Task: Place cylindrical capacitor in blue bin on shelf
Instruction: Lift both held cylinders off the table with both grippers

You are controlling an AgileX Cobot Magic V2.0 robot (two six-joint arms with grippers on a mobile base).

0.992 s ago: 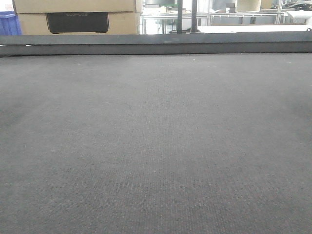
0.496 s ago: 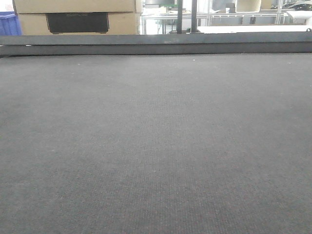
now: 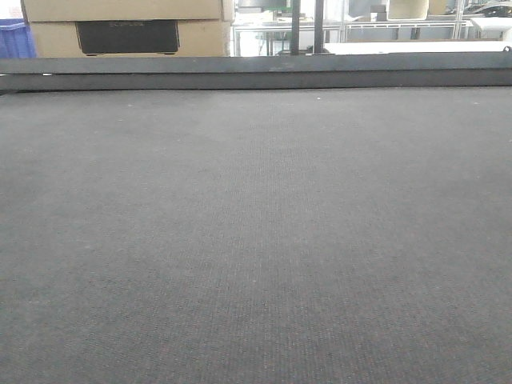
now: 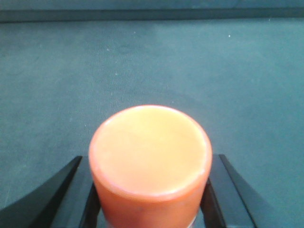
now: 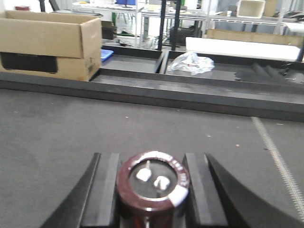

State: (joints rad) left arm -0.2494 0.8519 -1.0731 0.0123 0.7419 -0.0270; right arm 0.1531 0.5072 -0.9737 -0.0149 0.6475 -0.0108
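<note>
The cylindrical capacitor [image 5: 153,183] is a dark maroon stub with two silvery terminals on its top face. It stands upright between the black fingers of my right gripper [image 5: 151,156], which is shut on it just above the grey mat. In the left wrist view an orange cylinder [image 4: 151,142] with a pale flat top fills the space between the fingers of my left gripper [image 4: 149,159], which is shut on it. The shelf is out of view. Neither gripper shows in the front view.
A grey mat [image 3: 256,240] covers the table up to a dark raised rail [image 3: 256,72]. Beyond the rail stand a cardboard box [image 5: 47,40], a blue container [image 3: 14,38], a crumpled plastic bag [image 5: 190,62] and metal racks [image 5: 199,14].
</note>
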